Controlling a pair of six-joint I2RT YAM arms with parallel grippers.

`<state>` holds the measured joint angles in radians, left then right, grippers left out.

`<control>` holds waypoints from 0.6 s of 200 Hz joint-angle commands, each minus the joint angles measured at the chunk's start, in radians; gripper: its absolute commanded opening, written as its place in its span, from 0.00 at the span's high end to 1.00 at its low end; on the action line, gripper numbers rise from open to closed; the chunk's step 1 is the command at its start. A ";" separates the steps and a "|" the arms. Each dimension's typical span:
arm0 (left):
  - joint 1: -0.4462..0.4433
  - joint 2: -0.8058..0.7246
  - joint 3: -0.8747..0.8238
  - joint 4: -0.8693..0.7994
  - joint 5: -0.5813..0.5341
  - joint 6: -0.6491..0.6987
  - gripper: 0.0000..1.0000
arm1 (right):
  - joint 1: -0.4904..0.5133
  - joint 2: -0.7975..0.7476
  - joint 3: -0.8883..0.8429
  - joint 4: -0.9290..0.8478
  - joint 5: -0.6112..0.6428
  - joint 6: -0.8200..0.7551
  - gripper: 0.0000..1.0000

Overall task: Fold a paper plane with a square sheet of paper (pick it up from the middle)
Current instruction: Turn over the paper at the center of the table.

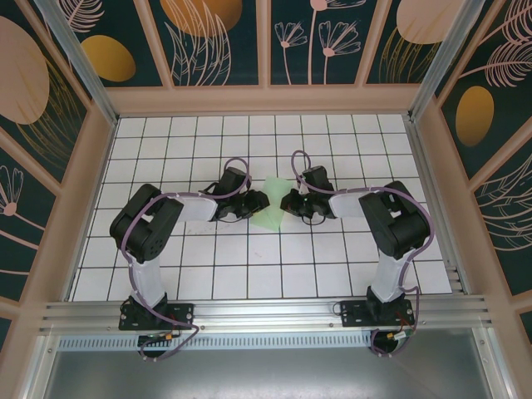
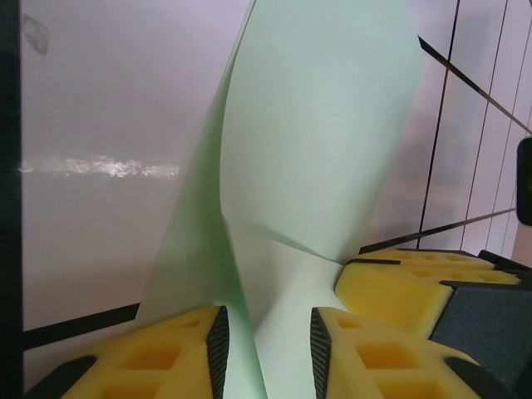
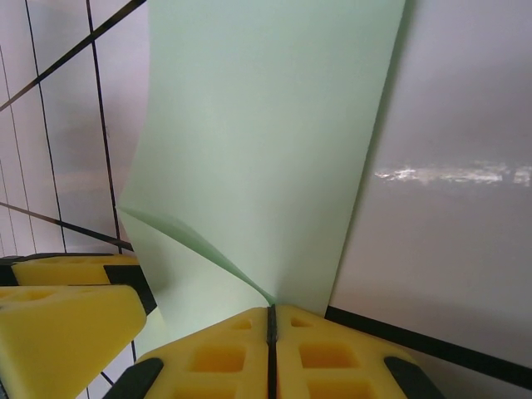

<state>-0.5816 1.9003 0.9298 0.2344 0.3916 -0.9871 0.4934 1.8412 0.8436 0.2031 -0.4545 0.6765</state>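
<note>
MIDDLE: black yellow-padded left gripper [image 1: 263, 202] and right gripper [image 1: 285, 202] are crowding the pale mint-green paper sheet [image 1: 272, 214], blocking passage | AROUND: white gridded tile floor [image 1: 249, 266] is lying open | EDGES: peach walls [image 1: 266, 101] are hemming it

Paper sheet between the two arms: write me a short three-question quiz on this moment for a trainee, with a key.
1. True or false: the right gripper has its fingers pressed together on the square sheet of paper.
2. In the wrist view of the left gripper, where does the paper run? A) through the gap between the parted fingers; B) flat on the floor well beyond them; C) crumpled into a ball.
3. In the overhead view, what flanks the paper on either side?
Key: 1 true; 2 A; 3 the two grippers, one on each side.
</note>
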 commanded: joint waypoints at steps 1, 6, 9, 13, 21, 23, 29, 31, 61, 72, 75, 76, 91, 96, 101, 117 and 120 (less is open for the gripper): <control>-0.004 -0.007 0.013 -0.037 -0.011 0.026 0.65 | -0.010 0.000 -0.030 -0.020 -0.003 0.011 0.90; -0.003 -0.003 0.015 -0.030 -0.004 0.027 0.65 | -0.009 0.000 -0.031 -0.017 -0.004 0.011 0.90; -0.003 -0.002 0.016 -0.028 -0.002 0.025 0.66 | -0.010 0.000 -0.029 -0.017 -0.005 0.010 0.90; -0.004 0.001 0.018 -0.025 0.003 0.025 0.66 | -0.009 0.002 -0.030 -0.016 -0.006 0.011 0.90; -0.004 0.007 0.024 -0.024 0.007 0.026 0.68 | -0.010 0.001 -0.030 -0.016 -0.006 0.009 0.90; -0.004 0.009 0.025 -0.024 0.008 0.026 0.68 | -0.009 0.002 -0.031 -0.016 -0.007 0.010 0.90; -0.003 0.013 0.031 -0.026 0.008 0.030 0.70 | -0.010 0.002 -0.031 -0.015 -0.009 0.011 0.90; -0.004 0.015 0.033 -0.026 0.008 0.031 0.70 | -0.010 0.004 -0.032 -0.015 -0.009 0.010 0.90; -0.004 0.030 0.063 -0.038 0.013 0.051 0.78 | -0.010 0.005 -0.029 -0.011 -0.022 0.007 0.90; -0.003 0.033 0.071 -0.035 0.018 0.057 0.80 | -0.009 0.005 -0.025 -0.013 -0.027 0.005 0.90; -0.004 0.034 0.073 -0.033 0.017 0.059 0.81 | -0.010 0.004 -0.025 -0.013 -0.029 0.004 0.90; -0.003 0.034 0.073 -0.032 0.018 0.060 0.81 | -0.010 0.003 -0.025 -0.014 -0.029 0.004 0.90; -0.004 0.034 0.076 -0.026 0.012 0.074 0.83 | -0.010 -0.007 -0.019 -0.018 -0.035 -0.004 0.89; -0.004 0.034 0.079 -0.026 0.009 0.078 0.84 | -0.009 -0.013 -0.013 -0.025 -0.033 -0.007 0.88; -0.004 0.036 0.080 -0.027 0.005 0.084 0.86 | -0.011 -0.021 -0.007 -0.034 -0.030 -0.012 0.88; -0.004 0.036 0.084 -0.021 -0.005 0.104 0.91 | -0.016 -0.060 0.012 -0.069 -0.016 -0.026 0.83; -0.004 0.034 0.084 -0.020 -0.010 0.109 0.92 | -0.017 -0.069 0.016 -0.076 -0.013 -0.027 0.82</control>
<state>-0.5819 1.9251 0.9897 0.2131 0.3923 -0.9291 0.4892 1.8366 0.8421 0.2035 -0.4728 0.6777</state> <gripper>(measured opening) 0.113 0.145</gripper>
